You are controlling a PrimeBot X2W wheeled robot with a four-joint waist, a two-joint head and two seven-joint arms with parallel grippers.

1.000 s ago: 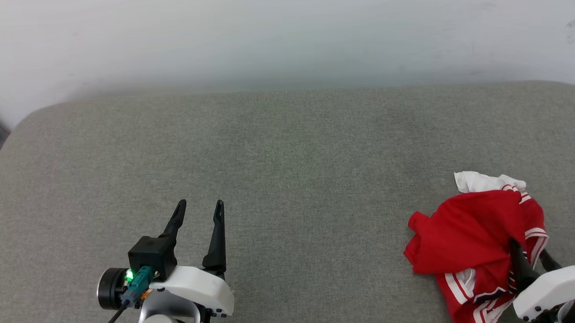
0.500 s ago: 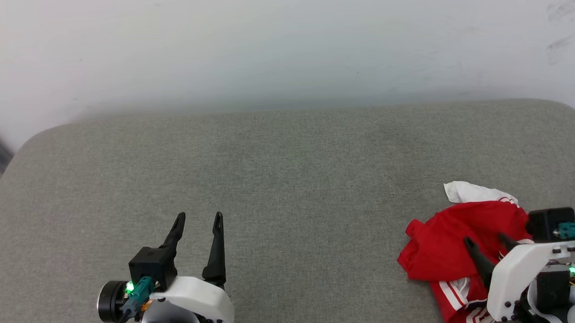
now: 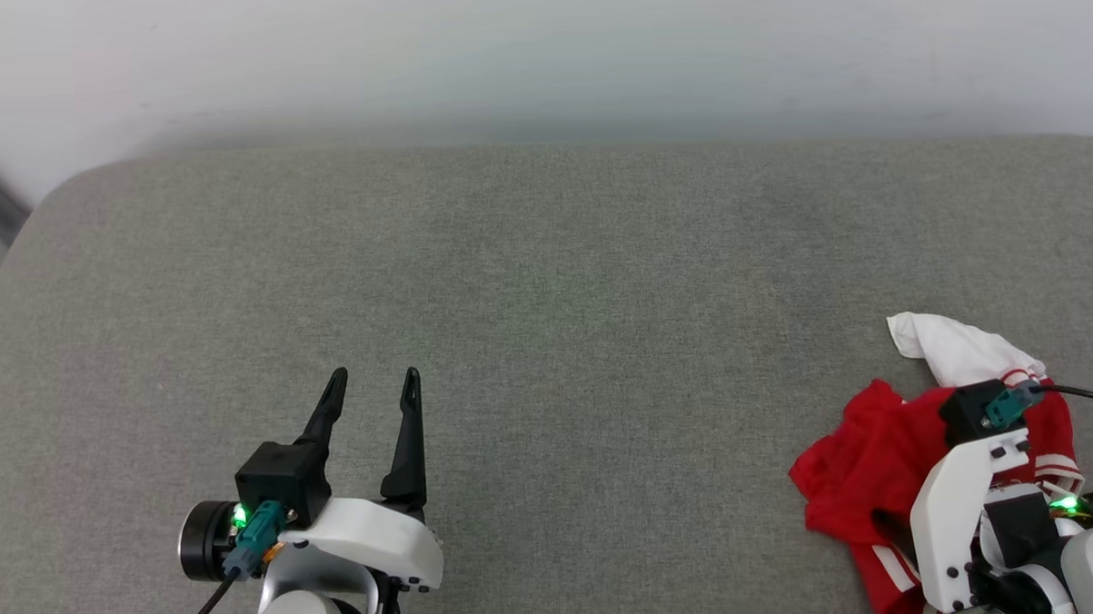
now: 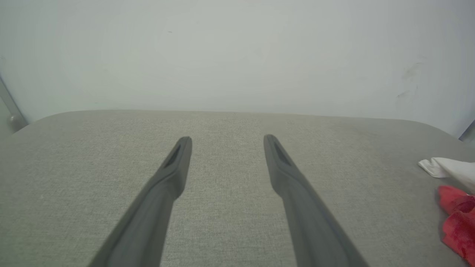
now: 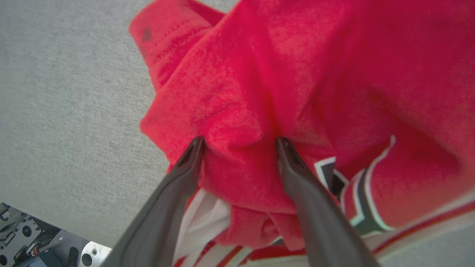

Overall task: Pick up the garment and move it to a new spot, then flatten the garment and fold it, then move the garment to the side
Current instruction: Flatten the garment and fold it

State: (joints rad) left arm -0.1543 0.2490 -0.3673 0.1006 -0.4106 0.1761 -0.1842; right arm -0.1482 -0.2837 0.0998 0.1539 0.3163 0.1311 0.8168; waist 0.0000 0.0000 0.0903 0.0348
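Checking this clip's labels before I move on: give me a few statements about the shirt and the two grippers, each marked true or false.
1. The garment lies spread flat. False: it is crumpled in a heap.
2. The right gripper is open, its fingers on either side of a red fold. True.
3. The left gripper holds the garment. False: it is open above the bare grey cushion, apart from the garment.
4. The garment lies toward the robot's right on the cushion. True.

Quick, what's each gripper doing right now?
Left gripper: open, holding nothing.
Right gripper: open, straddling a fold of the red shirt.
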